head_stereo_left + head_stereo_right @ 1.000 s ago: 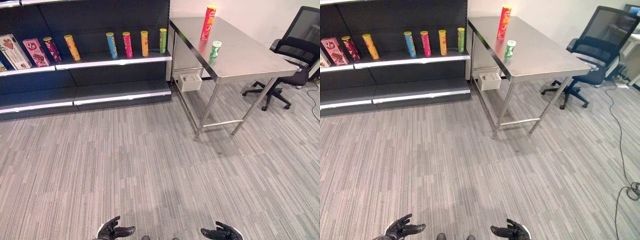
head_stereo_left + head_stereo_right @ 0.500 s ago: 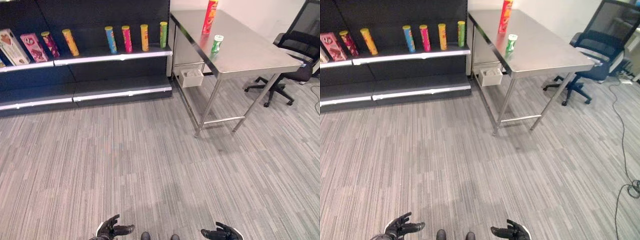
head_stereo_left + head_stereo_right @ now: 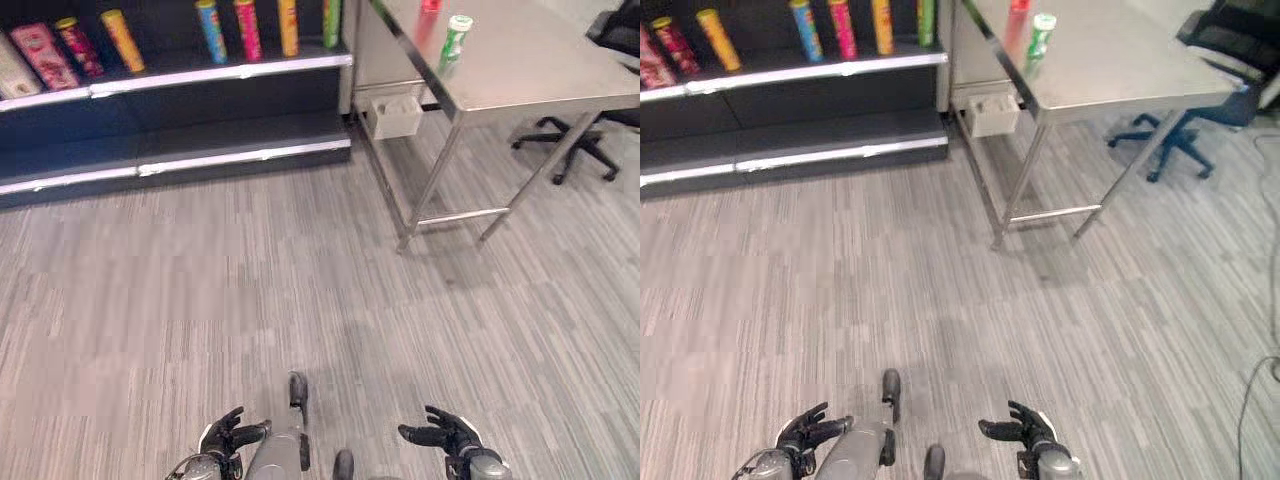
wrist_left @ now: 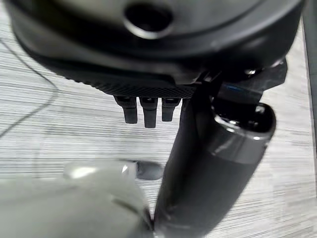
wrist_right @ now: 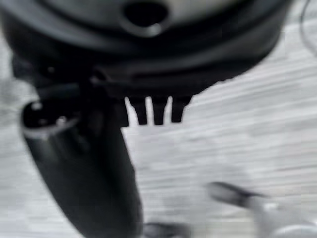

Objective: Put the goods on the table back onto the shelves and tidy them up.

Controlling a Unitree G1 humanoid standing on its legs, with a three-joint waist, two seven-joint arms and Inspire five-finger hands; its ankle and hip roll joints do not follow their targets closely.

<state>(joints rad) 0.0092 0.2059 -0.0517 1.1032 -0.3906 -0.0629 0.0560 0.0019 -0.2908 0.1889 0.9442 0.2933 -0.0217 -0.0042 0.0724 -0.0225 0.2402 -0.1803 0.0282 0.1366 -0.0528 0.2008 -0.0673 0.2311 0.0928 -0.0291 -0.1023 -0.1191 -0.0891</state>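
Observation:
On the steel table [image 3: 540,70] at the upper right stand a small green can [image 3: 456,38] and, behind it at the picture's edge, a tall red can [image 3: 1017,20]. The dark shelf unit [image 3: 200,75] at the upper left carries a row of upright cans, among them a blue can [image 3: 210,18] and a pink can [image 3: 247,15]. My left hand [image 3: 225,435] and right hand [image 3: 440,435] hang low over the carpet, far from the table. Both are open with relaxed fingers and hold nothing. The left wrist view shows straight fingers [image 4: 143,109] over bare floor, as does the right wrist view with its fingers [image 5: 158,109].
A white box [image 3: 393,115] sits under the table beside the shelf end. An office chair [image 3: 575,150] stands right of the table. The lower shelf board [image 3: 240,150] is bare. Grey striped carpet lies between me and the shelves.
The whole picture has shifted: shelf and table now sit higher and nearer, so the camera has moved forward and tipped down. Both hands stay low and open.

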